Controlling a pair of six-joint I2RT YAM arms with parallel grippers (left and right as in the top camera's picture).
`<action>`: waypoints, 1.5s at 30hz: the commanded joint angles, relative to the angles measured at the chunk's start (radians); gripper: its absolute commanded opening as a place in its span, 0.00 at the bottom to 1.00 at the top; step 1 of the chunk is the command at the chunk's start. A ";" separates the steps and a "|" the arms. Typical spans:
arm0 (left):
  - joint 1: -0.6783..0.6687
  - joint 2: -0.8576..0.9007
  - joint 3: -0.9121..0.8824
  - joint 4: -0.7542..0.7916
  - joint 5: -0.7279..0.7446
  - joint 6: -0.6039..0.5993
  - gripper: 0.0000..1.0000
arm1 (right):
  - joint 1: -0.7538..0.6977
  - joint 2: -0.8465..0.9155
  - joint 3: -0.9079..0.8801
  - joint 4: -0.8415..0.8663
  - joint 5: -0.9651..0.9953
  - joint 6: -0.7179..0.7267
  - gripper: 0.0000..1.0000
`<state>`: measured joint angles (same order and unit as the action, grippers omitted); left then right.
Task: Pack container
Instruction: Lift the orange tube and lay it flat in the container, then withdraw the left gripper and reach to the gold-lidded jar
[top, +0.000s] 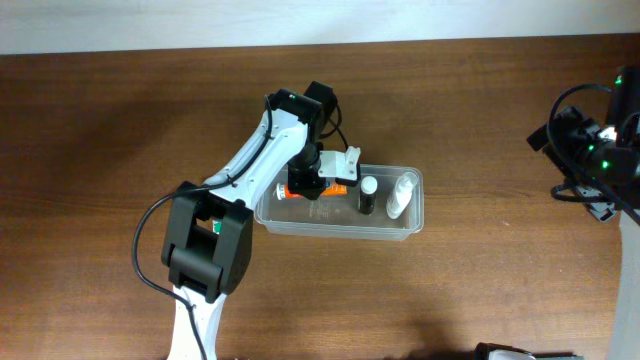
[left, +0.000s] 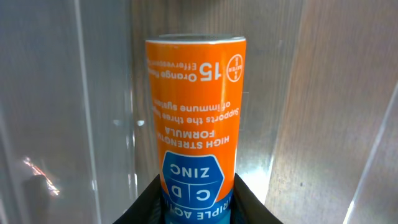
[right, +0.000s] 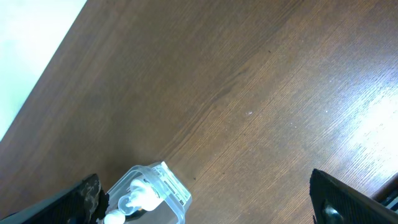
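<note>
The clear plastic container (top: 340, 222) lies at the table's middle. In it are a white bottle (top: 402, 195), a small dark bottle with a white cap (top: 369, 196) and an orange tube (top: 312, 188) at its left end. My left gripper (top: 322, 172) reaches into the container's left part and is shut on the orange tube (left: 196, 118), marked "ZINC", inside the container walls (left: 74, 124). My right gripper (top: 590, 150) is open and empty at the far right edge, well away. Its wrist view shows the container's corner (right: 163, 186) with the white bottle (right: 134, 196).
Brown wooden table (top: 120, 150) all round the container. A pale wall strip runs along the far edge (top: 300, 20). The left arm's base (top: 205, 250) stands near the front, left of the container.
</note>
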<state>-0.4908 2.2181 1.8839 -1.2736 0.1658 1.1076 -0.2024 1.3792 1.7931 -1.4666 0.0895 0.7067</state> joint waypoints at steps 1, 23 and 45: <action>-0.004 0.010 -0.002 0.010 0.022 0.024 0.30 | -0.008 0.003 0.002 0.000 0.013 0.000 0.99; -0.003 -0.092 0.259 -0.202 -0.140 -0.139 0.34 | -0.008 0.003 0.002 0.000 0.013 0.000 0.98; 0.605 -0.382 0.136 -0.193 -0.088 -0.819 0.41 | -0.008 0.003 0.002 0.000 0.013 0.000 0.99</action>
<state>0.0830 1.8217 2.1113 -1.4750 0.0544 0.4515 -0.2024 1.3792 1.7931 -1.4666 0.0895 0.7071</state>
